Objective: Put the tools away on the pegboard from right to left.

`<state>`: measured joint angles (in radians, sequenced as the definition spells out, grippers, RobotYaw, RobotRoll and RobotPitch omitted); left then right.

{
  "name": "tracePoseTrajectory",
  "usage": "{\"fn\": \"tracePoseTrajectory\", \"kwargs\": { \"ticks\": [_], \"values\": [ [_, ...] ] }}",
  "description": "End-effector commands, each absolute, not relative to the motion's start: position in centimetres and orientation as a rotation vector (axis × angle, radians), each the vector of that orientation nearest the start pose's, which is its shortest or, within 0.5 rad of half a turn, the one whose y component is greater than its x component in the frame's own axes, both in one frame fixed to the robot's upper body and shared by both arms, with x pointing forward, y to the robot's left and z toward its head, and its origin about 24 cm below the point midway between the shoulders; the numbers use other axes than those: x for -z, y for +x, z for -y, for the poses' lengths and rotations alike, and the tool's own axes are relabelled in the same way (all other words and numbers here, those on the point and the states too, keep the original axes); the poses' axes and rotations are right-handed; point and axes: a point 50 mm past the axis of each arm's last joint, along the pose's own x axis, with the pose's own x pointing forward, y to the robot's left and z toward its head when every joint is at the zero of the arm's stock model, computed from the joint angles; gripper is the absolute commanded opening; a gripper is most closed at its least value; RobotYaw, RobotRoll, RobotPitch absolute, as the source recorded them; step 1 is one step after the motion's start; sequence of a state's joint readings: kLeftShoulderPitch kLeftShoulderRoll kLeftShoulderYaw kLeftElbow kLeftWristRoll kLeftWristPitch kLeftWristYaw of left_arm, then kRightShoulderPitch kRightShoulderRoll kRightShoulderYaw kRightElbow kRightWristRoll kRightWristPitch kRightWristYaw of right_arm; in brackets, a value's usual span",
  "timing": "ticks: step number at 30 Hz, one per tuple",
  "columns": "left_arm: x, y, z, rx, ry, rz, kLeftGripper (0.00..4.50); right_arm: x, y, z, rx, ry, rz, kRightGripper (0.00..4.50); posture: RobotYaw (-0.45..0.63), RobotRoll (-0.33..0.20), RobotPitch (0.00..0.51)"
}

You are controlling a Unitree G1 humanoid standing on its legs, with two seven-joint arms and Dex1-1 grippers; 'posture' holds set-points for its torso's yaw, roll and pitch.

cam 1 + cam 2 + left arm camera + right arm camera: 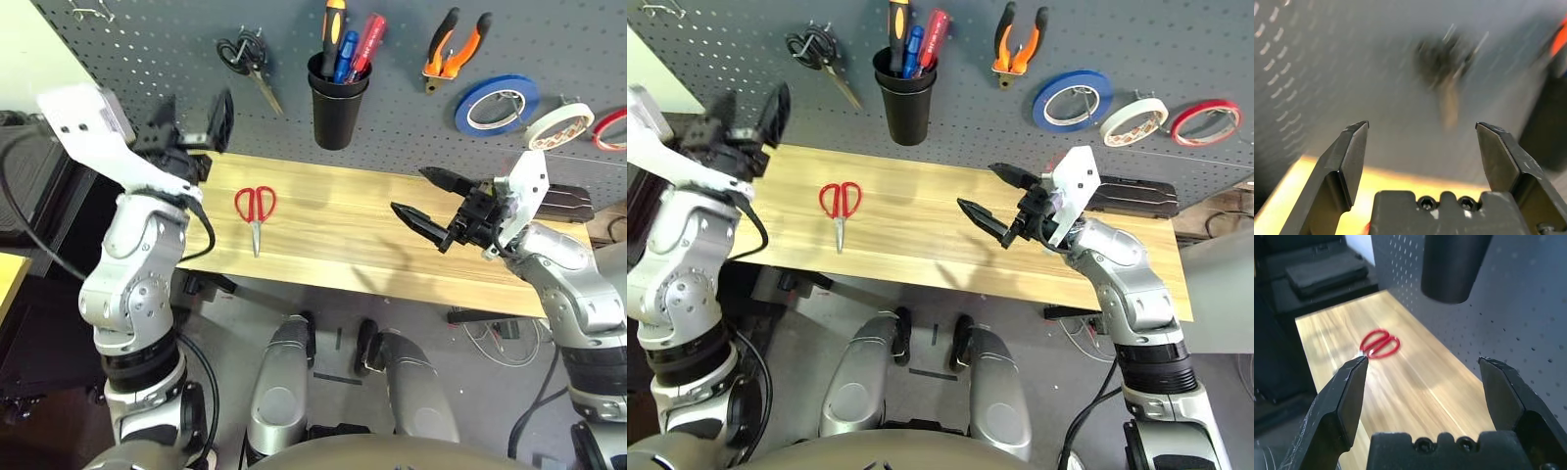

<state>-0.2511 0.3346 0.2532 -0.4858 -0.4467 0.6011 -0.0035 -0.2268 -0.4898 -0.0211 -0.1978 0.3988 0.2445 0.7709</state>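
Observation:
The red-handled scissors (255, 208) lie flat on the wooden table (343, 240), left of centre, also seen in the right wrist view (1380, 343). On the pegboard (147, 59) hang the cream-white tape roll (560, 125) and the orange-and-black pliers (456, 44). A red-handled screwdriver (367, 41) stands in the black cup (338, 98). My left gripper (193, 119) is open in the air by the table's left end, above and left of the scissors, facing the pegboard. My right gripper (409, 191) is open over the table's right half, holding nothing.
Black-handled scissors (245, 54) hang left of the cup. A blue tape roll (495, 103) and a red tape roll (612, 127) flank the cream one. Other screwdrivers share the cup. A black case (563, 204) lies at the table's back right.

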Motion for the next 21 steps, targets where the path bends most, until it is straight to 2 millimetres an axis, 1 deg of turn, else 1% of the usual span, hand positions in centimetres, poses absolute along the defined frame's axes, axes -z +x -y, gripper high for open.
{"fn": "tracePoseTrajectory", "kwargs": {
  "ticks": [1, 3, 5, 8, 10, 14, 21],
  "values": [
    [-15.4, 27.1, -21.3, 0.022, -0.001, 0.091, 4.47, -13.3, 26.8, 17.2, -0.886, -0.181, 0.085, 4.5, 0.22, 0.0, 0.288],
    [-13.6, 27.5, -21.8, -0.01, 0.026, 0.031, 4.47, -13.0, 26.5, 17.0, -0.891, -0.176, 0.069, 4.5, 0.22, 0.0, 0.299],
    [-12.4, 27.7, -22.1, -0.032, 0.036, -0.005, 4.47, -12.8, 26.3, 16.9, -0.895, -0.174, 0.06, 4.5, 0.22, 0.0, 0.301],
    [-10.6, 28.3, -23.1, -0.061, 0.068, -0.041, 4.47, -12.7, 25.8, 16.9, -0.902, -0.172, 0.042, 4.5, 0.2, 0.0, 0.32],
    [-9.8, 28.7, -23.7, -0.067, 0.087, -0.061, 4.47, -12.6, 25.6, 17.0, -0.9, -0.174, 0.032, 4.5, 0.18, 0.0, 0.329],
    [-8.4, 30.0, -24.2, -0.069, 0.081, -0.09, 4.47, -12.5, 25.3, 17.1, -0.887, -0.179, 0.01, 4.5, 0.17, 0.0, 0.342],
    [-6.2, 32.3, -23.9, -0.087, 0.032, -0.148, 4.47, -12.3, 25.0, 16.7, -0.879, -0.18, -0.017, 4.5, 0.13, 0.0, 0.366]
  ]
}}
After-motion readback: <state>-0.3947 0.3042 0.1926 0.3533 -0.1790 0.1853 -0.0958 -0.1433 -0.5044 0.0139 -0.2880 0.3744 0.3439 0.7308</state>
